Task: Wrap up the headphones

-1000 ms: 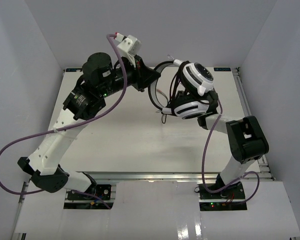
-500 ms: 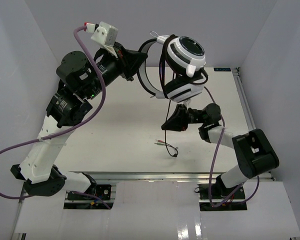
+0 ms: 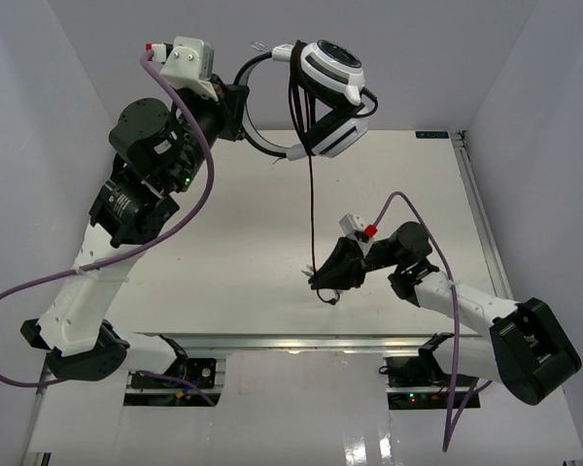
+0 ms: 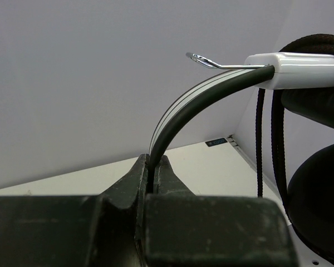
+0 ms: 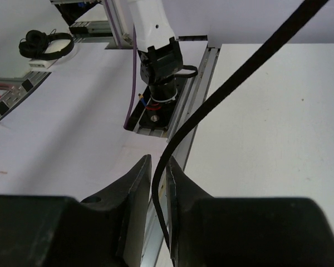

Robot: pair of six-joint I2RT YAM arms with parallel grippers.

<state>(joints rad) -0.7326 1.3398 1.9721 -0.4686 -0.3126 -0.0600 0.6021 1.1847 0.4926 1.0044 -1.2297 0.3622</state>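
Two arms work over a matte wht table [image 3: 223,252]. The headphones [image 3: 338,136] hang high above the table's far edge, clear of its surface. They have round wht earcups [image 3: 332,63] w/ grey concentric rings on the outer face, and soft blk cushions [image 4: 317,206]. The thin curved headband [image 4: 189,105] is a blk rubbery strip w/ fine wht lines along it. It ends in a glossy wht plastic slider [image 4: 295,69] w/ a bare wire loop [image 4: 203,58] poking out.

The left gripper [image 4: 153,167], above the table's far-left part, has its blk fingers [image 4: 128,183] pressed together on the headband, pinching the strip edge-on.

A couple of strands of the thin blk cord [image 3: 311,194] run across the cups. The rest drops straight down towards the table's near-centre, where its end hangs above the surface. Up close the cord looks finely woven.

The right gripper [image 3: 319,280] sits low over the table's near-centre at the cord's bottom. Its blk fingers [image 5: 136,189] stand a narrow slot apart w/ the cord running thru. Pinched or loose, can't tell.

A small dark label [image 3: 432,134] sits at the table's far edge, text too small to read.
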